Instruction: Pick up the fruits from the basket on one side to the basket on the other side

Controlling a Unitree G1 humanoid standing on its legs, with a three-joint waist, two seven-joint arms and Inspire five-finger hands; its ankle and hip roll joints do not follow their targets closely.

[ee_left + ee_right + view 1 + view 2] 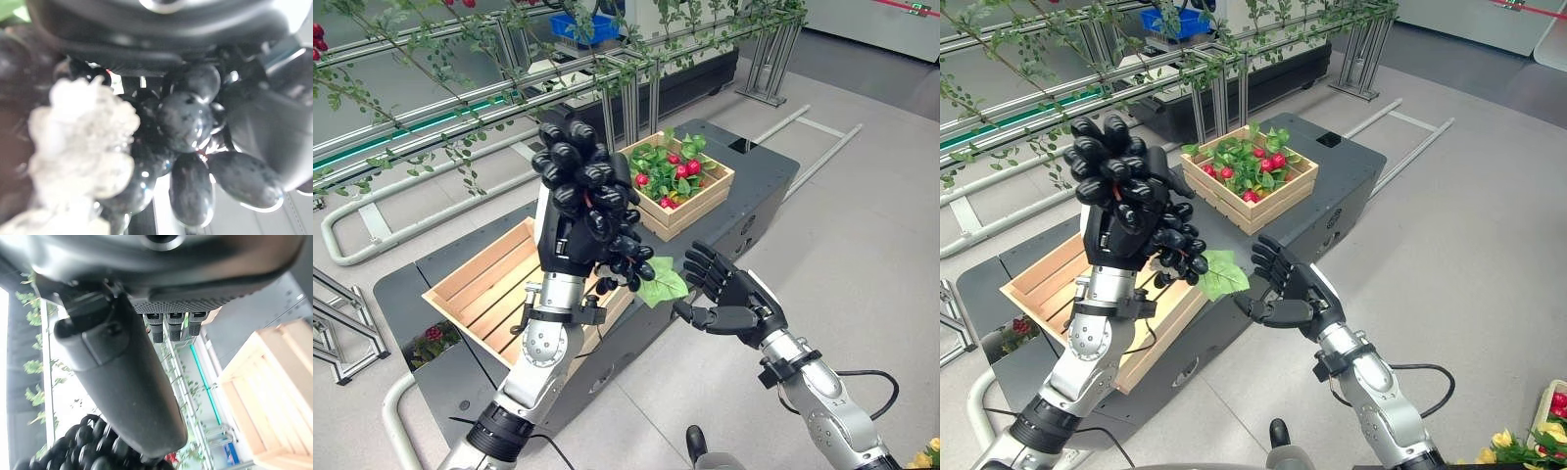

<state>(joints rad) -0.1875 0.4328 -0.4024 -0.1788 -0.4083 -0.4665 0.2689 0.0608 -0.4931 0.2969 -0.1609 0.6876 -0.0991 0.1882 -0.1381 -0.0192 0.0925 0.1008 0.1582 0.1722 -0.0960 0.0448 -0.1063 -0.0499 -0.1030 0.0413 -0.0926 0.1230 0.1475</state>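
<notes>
A bunch of black grapes (pixel 576 168) with a green leaf (pixel 664 285) is held up in the air by my left hand (pixel 566 240), whose fingers curl round it; the grapes (pixel 188 122) press close against the palm in the left wrist view. The bunch hangs above the right end of an empty wooden crate (pixel 480 284). My right hand (pixel 736 300) hovers open just right of the leaf, fingers spread, palm toward the bunch. At the back right, a second wooden crate (pixel 713 188) holds red fruits (pixel 685 168) among green leaves.
Both crates rest on a dark grey platform (pixel 759 181). Behind it runs a metal frame with leafy vines (pixel 460 93). A small plant with red fruit (pixel 433 338) sits low at the platform's left, and yellow flowers (pixel 1508 446) stand on the floor at the lower right.
</notes>
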